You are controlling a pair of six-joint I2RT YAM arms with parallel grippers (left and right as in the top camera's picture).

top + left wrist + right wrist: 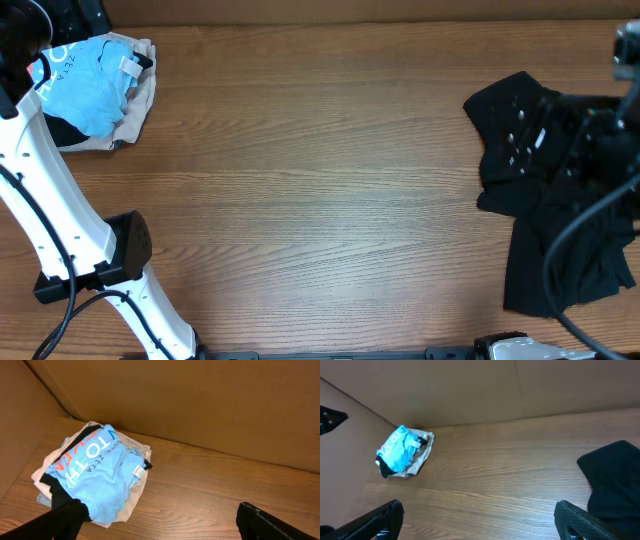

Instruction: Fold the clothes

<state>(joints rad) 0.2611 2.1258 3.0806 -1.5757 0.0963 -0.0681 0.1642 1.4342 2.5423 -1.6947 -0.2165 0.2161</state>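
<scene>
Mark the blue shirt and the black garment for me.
blue shirt [102,467], left wrist view, on its printed front.
black garment [615,472], right wrist view, on the middle of the visible cloth.

The shirt [85,85] is sky blue, printed with white and orange-red lettering. Beneath it show a cream garment [143,95] and a black garment [47,482]. The cloth heap [525,265] at the right is plain black. The bench [320,180] is brown woodgrain. The left arm [50,200] is white with black joints, and its fingers [60,520] are black.
</scene>
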